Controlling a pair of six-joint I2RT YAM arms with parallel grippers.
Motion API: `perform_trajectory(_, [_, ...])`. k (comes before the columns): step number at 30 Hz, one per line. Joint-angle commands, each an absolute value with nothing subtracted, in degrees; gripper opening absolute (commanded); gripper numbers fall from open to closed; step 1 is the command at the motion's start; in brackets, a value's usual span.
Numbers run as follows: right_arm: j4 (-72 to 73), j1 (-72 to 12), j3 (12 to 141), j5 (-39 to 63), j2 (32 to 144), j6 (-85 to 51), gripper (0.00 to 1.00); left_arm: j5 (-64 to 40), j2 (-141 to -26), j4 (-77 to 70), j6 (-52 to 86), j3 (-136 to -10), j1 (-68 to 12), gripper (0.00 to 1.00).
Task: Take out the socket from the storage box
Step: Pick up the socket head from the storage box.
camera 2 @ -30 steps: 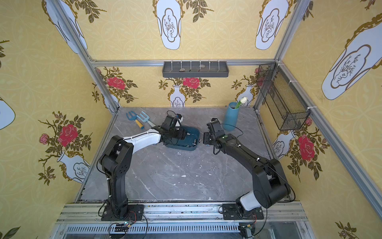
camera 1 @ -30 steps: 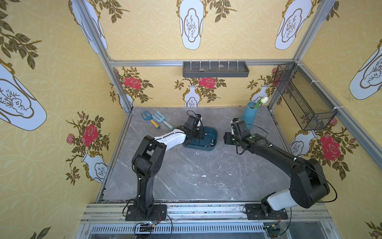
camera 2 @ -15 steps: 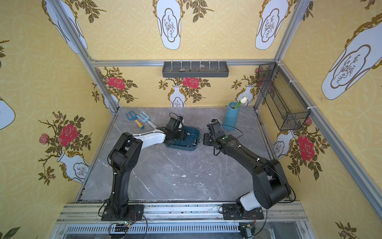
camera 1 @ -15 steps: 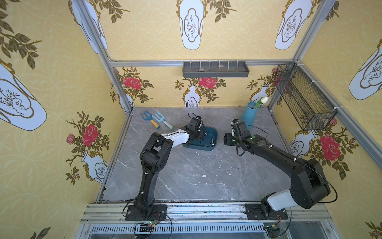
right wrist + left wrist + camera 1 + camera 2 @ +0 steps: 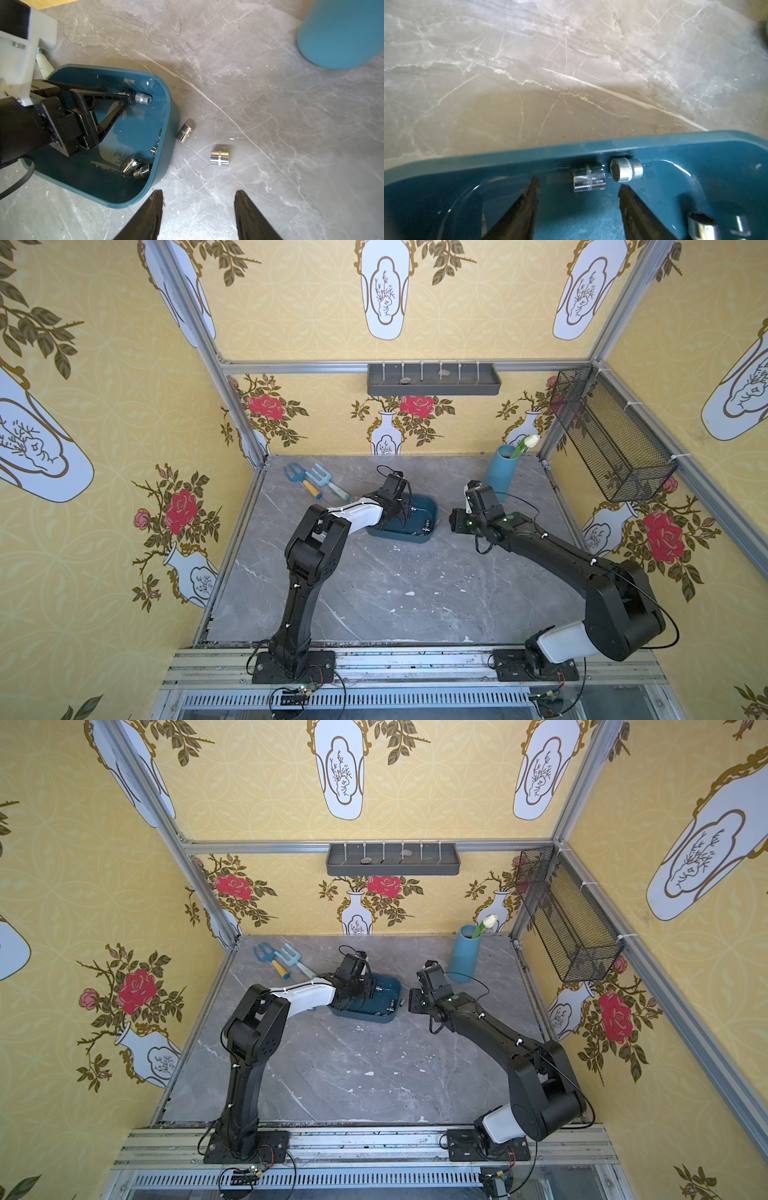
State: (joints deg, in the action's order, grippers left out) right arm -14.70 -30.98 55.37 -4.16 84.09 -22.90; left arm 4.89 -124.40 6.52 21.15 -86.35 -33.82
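Observation:
The teal storage box [image 5: 428, 536] [image 5: 388, 1017] lies mid-table. My left gripper [image 5: 404, 512] [image 5: 368, 990] reaches down inside it, open. In the left wrist view a chrome socket [image 5: 588, 180] lies against the box wall [image 5: 508, 162], just beyond my gripper [image 5: 579, 185] and between its fingertips, untouched. Another socket [image 5: 626, 170] lies beside it. Several more sockets [image 5: 131, 164] rest in the box's corner. Two sockets [image 5: 184, 133] [image 5: 219, 158] lie on the table outside the box. My right gripper [image 5: 198, 194] [image 5: 453, 522] hovers open and empty beside the box.
A blue vase [image 5: 500, 472] with a white tulip stands at the back right, close behind the right arm. Two toy garden forks [image 5: 316, 483] lie at the back left. A grey wall tray [image 5: 432, 379] and a black mesh basket [image 5: 611, 435] hang on the walls.
The left arm's elbow has swung right and its gripper has sunk deeper into the box, jaws a little narrower. The right arm has hardly moved.

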Motion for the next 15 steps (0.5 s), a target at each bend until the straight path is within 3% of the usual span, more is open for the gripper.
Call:
perform_trajectory(1, [-12.7, -31.0, 55.6, -4.1, 84.3, -22.9, 0.60, 4.6, -125.6, 8.0, 23.2, -87.4, -33.8, 0.65])
perform_trajectory(15, [-10.9, -30.4, 58.3, -1.8, 87.9, -22.5, 0.60, 4.2, -127.7, 9.6, 24.7, -89.4, -33.7, 0.60])
